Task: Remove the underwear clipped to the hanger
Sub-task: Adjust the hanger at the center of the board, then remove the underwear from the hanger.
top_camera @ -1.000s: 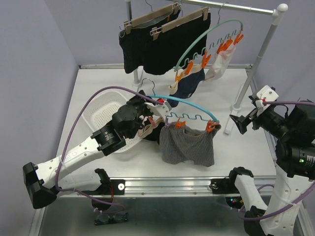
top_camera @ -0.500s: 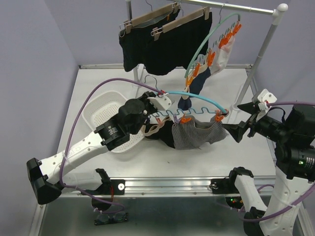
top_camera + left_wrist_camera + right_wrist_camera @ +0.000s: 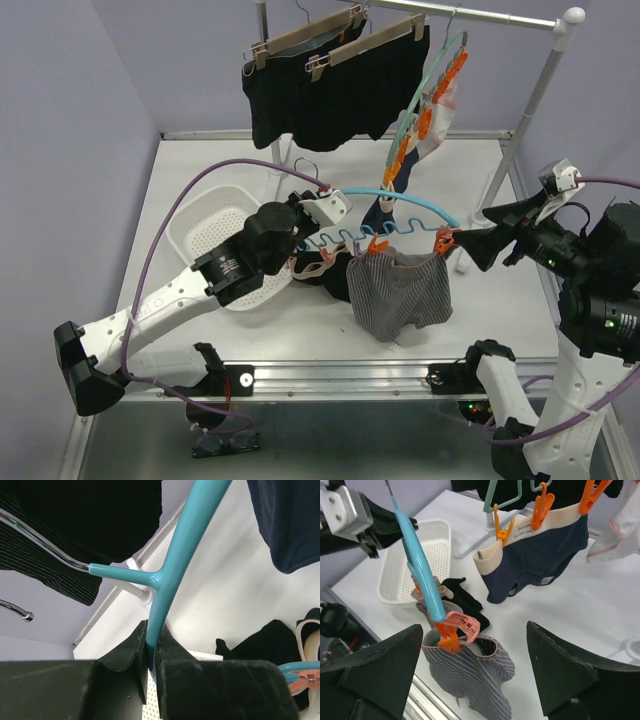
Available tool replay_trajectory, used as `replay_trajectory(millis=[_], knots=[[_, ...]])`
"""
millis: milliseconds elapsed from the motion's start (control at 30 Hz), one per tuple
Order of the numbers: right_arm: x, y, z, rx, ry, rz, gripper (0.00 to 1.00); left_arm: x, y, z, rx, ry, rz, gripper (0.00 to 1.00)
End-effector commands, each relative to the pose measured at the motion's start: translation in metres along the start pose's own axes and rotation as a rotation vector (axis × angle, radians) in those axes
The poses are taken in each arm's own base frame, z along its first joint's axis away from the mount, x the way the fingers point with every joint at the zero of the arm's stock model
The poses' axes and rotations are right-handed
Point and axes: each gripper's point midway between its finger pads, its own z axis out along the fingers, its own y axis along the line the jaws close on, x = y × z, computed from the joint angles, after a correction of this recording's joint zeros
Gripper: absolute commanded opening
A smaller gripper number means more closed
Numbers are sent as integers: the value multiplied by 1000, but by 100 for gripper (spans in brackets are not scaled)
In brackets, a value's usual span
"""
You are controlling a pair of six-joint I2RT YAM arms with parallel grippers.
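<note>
My left gripper (image 3: 322, 207) (image 3: 153, 636) is shut on a blue hanger (image 3: 412, 204) (image 3: 172, 565) (image 3: 422, 575) and holds it over the table. Grey-striped underwear (image 3: 400, 295) (image 3: 470, 672) hangs from it by orange clips (image 3: 443, 240) (image 3: 451, 637). At the hanger's right end my right gripper (image 3: 480, 232) (image 3: 475, 630) is open, its fingers either side of the end clip and touching nothing. Black shorts (image 3: 340, 90) hang on wooden hangers at the rail. A green hanger (image 3: 420, 95) carries a navy piece (image 3: 385, 208) (image 3: 540, 560) and a white-pink piece (image 3: 440, 120) (image 3: 620, 535).
A white basket (image 3: 215, 235) (image 3: 395, 575) sits on the table under my left arm. Black cloth (image 3: 330, 275) (image 3: 465, 597) hangs from the blue hanger beside it. The rack's slanted post (image 3: 510, 170) stands close behind my right gripper.
My right gripper moved left and up to the hanger's end clip, jaws narrowing slightly. The striped underwear was tugged right, then dropped back down. The green hanger swung edge-on.
</note>
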Motion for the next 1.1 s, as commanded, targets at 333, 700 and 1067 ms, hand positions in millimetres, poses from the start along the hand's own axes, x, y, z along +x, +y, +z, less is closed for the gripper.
replay_trajectory(millis=[333,700,1067], knots=[[-19,29,-5,-192,-112,-361,100,-46,24,-22,-9,-177,-54,0],[3,52,-14,-355,-91,-603,100,-49,41,-38,-60,-337,182,0],[26,62,-20,-342,-87,-642,100,-65,42,-25,-32,-403,251,0]])
